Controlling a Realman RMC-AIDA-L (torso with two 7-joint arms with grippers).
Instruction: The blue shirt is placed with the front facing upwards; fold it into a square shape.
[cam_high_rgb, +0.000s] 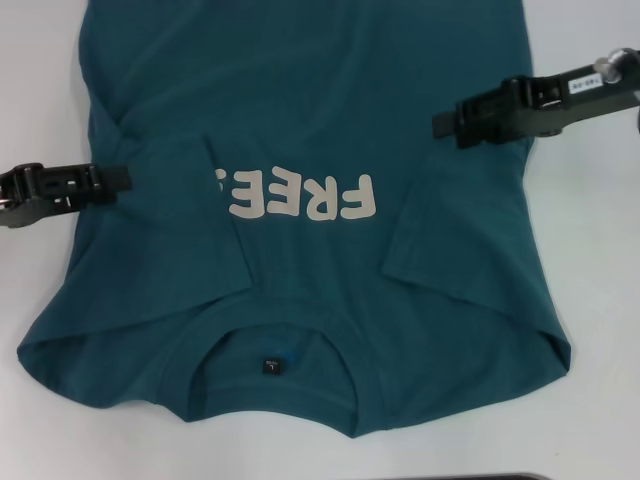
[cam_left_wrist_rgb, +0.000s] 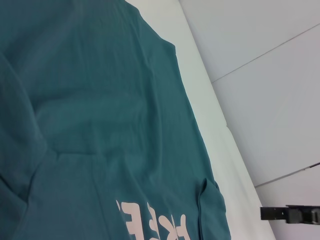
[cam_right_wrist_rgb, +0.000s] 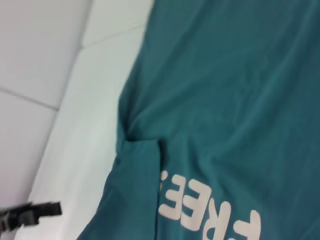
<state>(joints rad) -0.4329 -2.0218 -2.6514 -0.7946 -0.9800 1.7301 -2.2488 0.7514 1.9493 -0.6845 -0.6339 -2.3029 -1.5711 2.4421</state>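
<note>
- counter (cam_high_rgb: 600, 330): white, carries everything.
- blue shirt (cam_high_rgb: 310, 110): spread flat front-up across the middle of the counter, collar at the near edge; both sleeves already folded in over the chest.
- print (cam_high_rgb: 305, 197): off-white block letters, upside down from the head view, reads "FREE", last bit tucked under the left sleeve fold.
- right pincer (cam_high_rgb: 438, 124): over the shirt's right side edge, partly open w/ nothing in it.
- left pincer (cam_high_rgb: 125, 177): at the shirt's left edge, can't tell if open or closed.
- neck tag (cam_high_rgb: 271, 366): small, black, inside collar, text too tiny to read.
</note>
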